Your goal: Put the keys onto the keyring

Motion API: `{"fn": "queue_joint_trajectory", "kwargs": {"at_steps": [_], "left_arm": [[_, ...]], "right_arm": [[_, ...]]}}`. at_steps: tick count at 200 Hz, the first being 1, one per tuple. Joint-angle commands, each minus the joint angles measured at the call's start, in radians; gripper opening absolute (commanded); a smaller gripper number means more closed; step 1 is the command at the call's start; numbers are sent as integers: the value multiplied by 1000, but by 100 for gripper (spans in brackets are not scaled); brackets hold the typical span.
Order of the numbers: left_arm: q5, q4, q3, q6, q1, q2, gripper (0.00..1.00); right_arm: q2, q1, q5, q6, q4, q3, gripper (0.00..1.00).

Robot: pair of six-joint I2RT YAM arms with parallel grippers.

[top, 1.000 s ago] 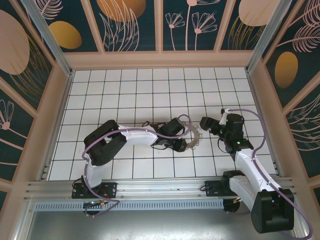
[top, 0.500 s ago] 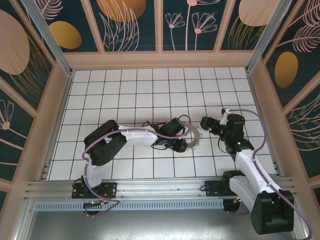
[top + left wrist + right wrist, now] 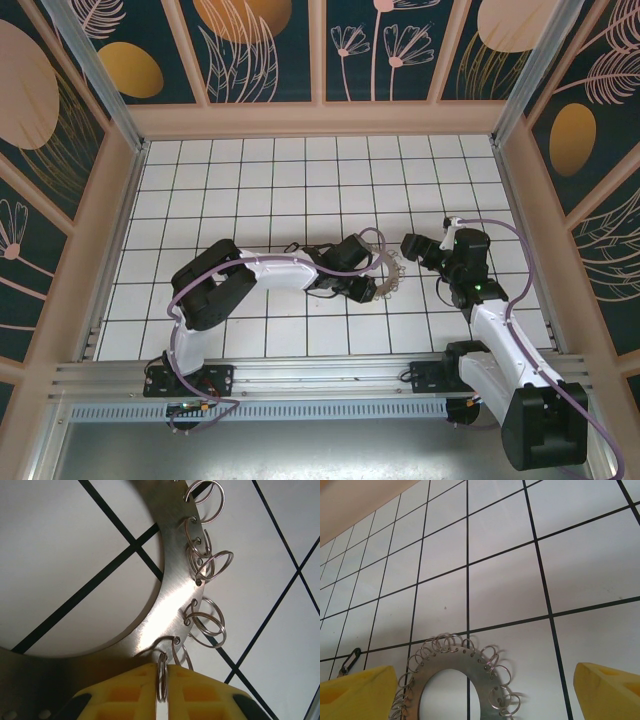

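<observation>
The left gripper (image 3: 161, 680) is tightening, now clamped on a loop (image 3: 161, 661) at the keyring (image 3: 170, 595) rim, likely steadying it. The right gripper (image 3: 482, 680) is waiting beside the keyring, jaws apart.

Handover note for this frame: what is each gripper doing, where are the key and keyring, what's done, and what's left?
Left gripper: shut on a small split ring at the rim of the keyring.
Right gripper: open, empty, hovering beside the keyring.
Key: probably the small dark piece lying loose on the tiles, apart from the keyring.
Done: split ring gripped.
Left: pick up the key and thread it on.
</observation>
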Motion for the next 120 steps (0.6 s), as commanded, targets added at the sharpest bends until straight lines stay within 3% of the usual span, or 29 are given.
{"fn": "queue_joint_trajectory", "kwargs": {"at_steps": [1,40,78,120], "left_arm": [[-3,10,22,10,-7,20,11],[-2,12,17,11,-6,19,10],[3,16,15,10,-6,28,16],[3,19,10,8,-6,32,13]], "right_arm": [[-18,-9,-1,-19,16,-13,91],[-21,-11,2,-22,14,-11,91],[-25,-11,2,-22,11,-11,91],[-28,-13,5,-25,11,-13,91]]}}
